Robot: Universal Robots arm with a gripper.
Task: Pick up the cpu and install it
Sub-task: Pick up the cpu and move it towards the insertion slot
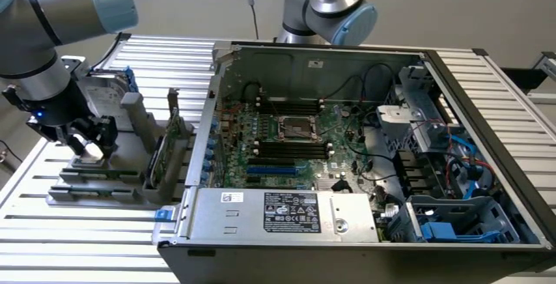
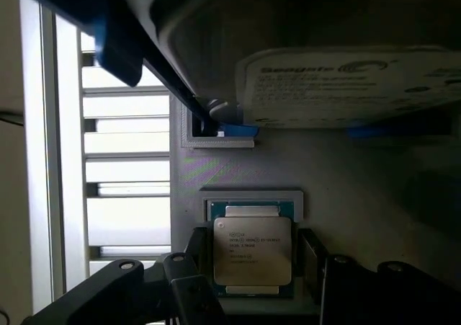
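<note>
Jaws spread wide astride the cpu [image 2: 252, 249] seated in its grey holder [image 2: 252, 194]

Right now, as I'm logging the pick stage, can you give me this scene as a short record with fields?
gripper: open, one finger on either side of the cpu
cpu: flat in the grey holder, metal top up, not lifted
hard drive: upright near the cpu, Seagate label, blue brackets
socket: on the motherboard in the open computer case, away from the gripper
task state: cpu not yet picked up
</note>
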